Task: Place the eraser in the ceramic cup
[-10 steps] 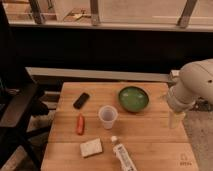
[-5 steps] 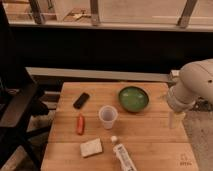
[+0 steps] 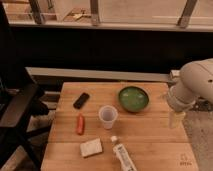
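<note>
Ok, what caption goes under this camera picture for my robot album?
Robot's open gripper hangs by the right edge of the table, far from the black eraser and the ceramic cup.

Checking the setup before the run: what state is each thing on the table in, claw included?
eraser: lying flat on the table, untouched.
cup: upright, empty.
bowl: upright, empty.
tube: lying down, capped.
claw: open, by the table's right edge, holding nothing.
</note>
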Controlling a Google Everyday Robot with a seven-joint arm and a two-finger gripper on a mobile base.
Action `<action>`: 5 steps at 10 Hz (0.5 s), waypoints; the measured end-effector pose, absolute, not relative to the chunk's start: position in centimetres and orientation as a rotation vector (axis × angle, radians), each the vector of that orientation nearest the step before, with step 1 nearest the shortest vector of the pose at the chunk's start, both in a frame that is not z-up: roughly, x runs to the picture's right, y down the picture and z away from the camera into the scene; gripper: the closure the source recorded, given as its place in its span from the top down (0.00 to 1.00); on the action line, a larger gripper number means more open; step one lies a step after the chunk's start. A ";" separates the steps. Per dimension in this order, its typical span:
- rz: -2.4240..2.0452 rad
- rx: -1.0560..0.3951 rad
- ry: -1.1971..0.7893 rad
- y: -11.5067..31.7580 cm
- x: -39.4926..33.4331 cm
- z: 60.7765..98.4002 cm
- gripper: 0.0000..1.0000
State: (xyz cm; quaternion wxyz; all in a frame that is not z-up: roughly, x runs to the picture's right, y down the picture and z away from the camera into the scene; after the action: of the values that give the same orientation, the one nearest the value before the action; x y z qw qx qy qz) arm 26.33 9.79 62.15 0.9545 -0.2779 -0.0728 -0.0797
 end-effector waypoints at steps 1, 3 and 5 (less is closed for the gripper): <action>-0.224 -0.540 -0.185 8.2 23.9 62.6 0.80; -0.353 -0.487 -0.277 5.3 17.6 63.8 0.80; -0.433 -0.448 -0.378 3.4 11.1 65.1 0.80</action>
State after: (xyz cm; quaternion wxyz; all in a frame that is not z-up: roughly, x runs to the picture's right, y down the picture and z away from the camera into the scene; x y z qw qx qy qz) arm 11.12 3.42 65.14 0.9344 -0.2192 -0.1848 -0.2115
